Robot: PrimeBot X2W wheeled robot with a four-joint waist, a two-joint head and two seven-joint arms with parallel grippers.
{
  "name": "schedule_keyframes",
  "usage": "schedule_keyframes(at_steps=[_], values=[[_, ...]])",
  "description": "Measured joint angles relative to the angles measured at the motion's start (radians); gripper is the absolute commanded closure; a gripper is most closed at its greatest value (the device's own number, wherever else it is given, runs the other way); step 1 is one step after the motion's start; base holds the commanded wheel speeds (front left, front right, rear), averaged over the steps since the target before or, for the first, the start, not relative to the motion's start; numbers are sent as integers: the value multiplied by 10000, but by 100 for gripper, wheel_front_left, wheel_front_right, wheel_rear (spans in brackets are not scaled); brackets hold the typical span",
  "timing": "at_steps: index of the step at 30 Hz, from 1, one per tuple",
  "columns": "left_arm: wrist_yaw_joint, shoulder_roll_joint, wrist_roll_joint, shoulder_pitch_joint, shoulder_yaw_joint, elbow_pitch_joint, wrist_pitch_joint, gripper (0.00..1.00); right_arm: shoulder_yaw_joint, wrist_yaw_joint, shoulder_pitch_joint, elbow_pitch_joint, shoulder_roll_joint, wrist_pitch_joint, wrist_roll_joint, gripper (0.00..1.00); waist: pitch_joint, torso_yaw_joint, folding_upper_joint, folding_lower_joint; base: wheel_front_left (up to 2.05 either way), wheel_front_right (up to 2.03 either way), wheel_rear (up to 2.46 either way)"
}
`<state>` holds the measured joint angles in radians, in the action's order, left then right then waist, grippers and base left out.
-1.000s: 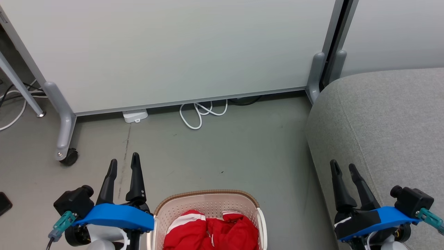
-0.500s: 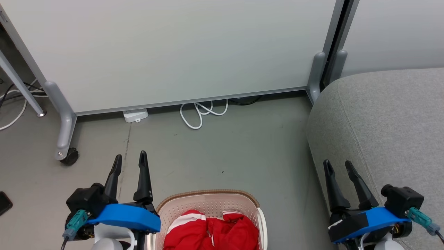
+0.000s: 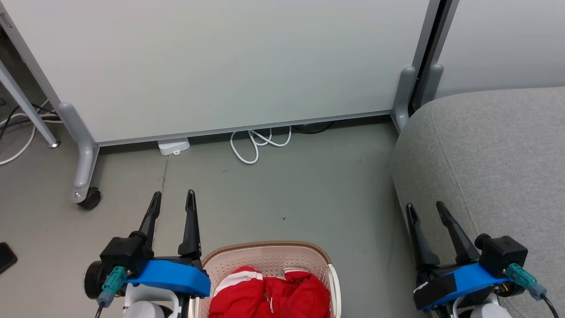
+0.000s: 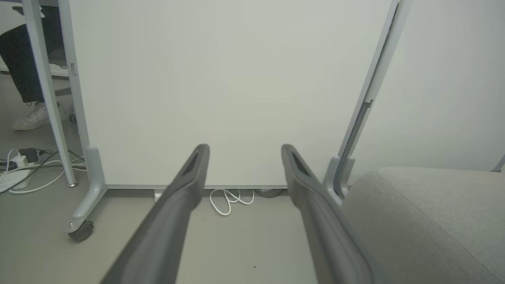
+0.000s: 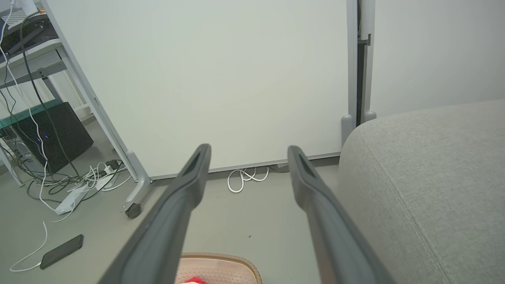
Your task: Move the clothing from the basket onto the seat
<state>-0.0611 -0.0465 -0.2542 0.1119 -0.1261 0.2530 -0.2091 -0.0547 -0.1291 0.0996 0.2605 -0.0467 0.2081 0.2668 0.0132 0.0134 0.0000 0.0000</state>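
Head view cuts the basket (image 3: 265, 244) off at the bottom edge: its far brown rim & part of the perforated wall show, near half out of frame. Same w/ the clothing (image 3: 269, 293), a red heap w/ white stripes lying inside the basket, lower part cropped, any lettering impossible to make out. The seat (image 3: 485, 154) runs off the right edge, one seam visible. A dark phone (image 3: 5, 258) on the floor (image 3: 287, 194) is clipped at the left edge. Right wrist view catches a sliver of rim & a speck of red at its bottom edge, between that arm's fingers.

Left gripper (image 3: 173, 194): fingers spread apart, just left of the basket, tips pointing toward the partition (image 3: 220, 66). Right gripper (image 3: 424, 205): fingers apart too, well right of the basket, by the seat's near edge. Clothing sits between the 2 grippers, nearer the robot than either set of fingertips, touching neither.
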Motion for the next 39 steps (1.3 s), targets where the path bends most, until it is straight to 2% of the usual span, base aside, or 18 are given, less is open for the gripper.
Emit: schedule_keyframes(at_steps=[24,39], values=[[-73,-19,1494,137,-314,263,-456,0,-167,-2,43,115,-6,458,-1916,0,0,65,0,0,0,0,0],[-295,-23,1306,159,-430,593,-525,0,-238,-4,48,150,-8,541,-2196,0,18,52,0,0,0,0,0]])
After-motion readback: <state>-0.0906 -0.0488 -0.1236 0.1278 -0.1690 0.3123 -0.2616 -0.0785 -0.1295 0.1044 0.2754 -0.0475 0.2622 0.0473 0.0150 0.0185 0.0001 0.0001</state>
